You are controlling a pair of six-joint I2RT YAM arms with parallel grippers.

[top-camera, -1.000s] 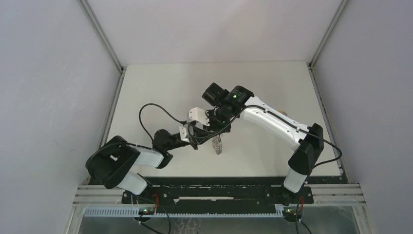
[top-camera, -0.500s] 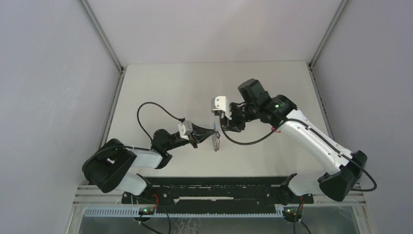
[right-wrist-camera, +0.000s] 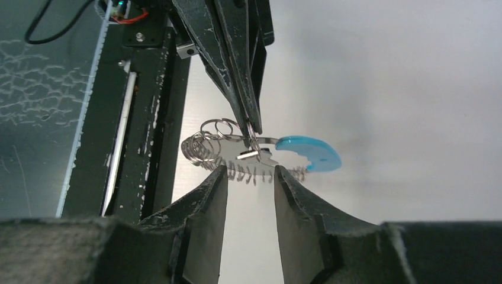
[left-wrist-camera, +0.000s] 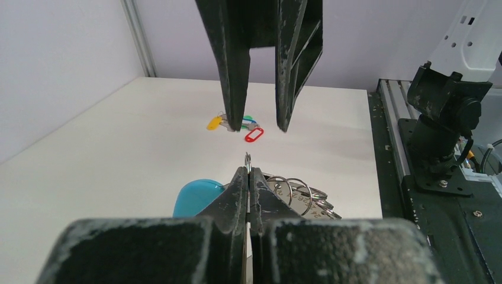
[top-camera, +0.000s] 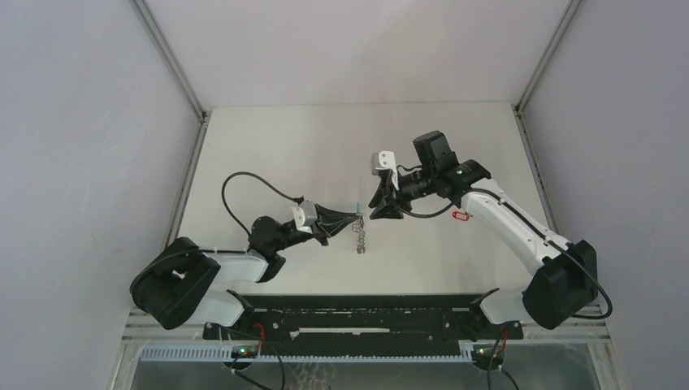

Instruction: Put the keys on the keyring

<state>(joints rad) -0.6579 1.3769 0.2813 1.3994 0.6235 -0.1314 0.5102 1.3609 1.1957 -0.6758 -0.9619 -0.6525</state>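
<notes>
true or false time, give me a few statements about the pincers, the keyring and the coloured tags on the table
1. The left pincer is shut on a thin metal ring of the keyring. True.
2. The right pincer also grips the keyring. False: it is open and holds nothing.
3. The red key tag lies on the table, apart from both pincers. True.
4. The yellow key tag hangs on the keyring. False: it lies on the table near the green key tag.
</notes>
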